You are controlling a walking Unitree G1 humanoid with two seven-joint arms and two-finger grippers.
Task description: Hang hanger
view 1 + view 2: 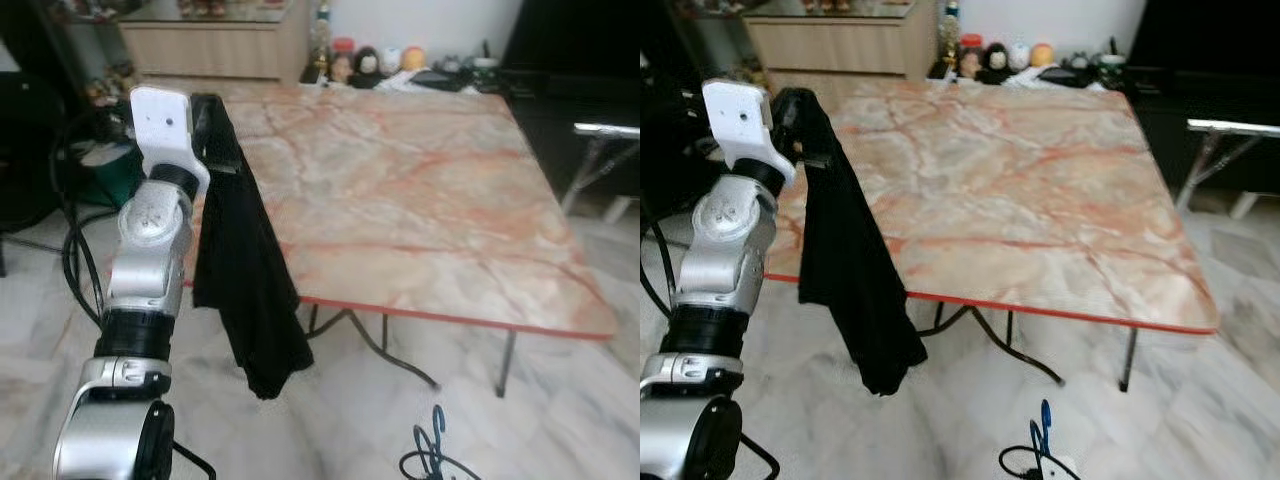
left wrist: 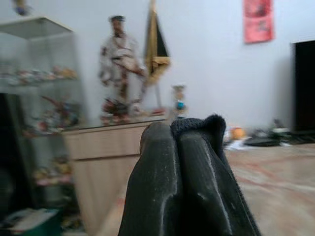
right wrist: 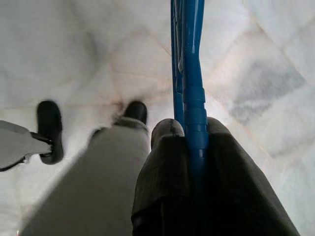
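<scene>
Well above the floor, the right gripper (image 3: 197, 142) is clamped on a blue hanger (image 3: 189, 64). Higher up, the left gripper (image 2: 184, 147) pinches a black cloth (image 1: 245, 270) tight, and the cloth hangs beside the marble counter (image 1: 420, 190).

Soft even indoor daylight, slightly hazy eye views, blurred wrist-view foregrounds

The left arm (image 1: 140, 300) is showing rounded silver segments joined by black ribbed collars, ending in a white boxy wrist block (image 1: 163, 122) with small dark screw holes; black cable is looping beside its base, and both pairs of fingers are showing matte black
</scene>
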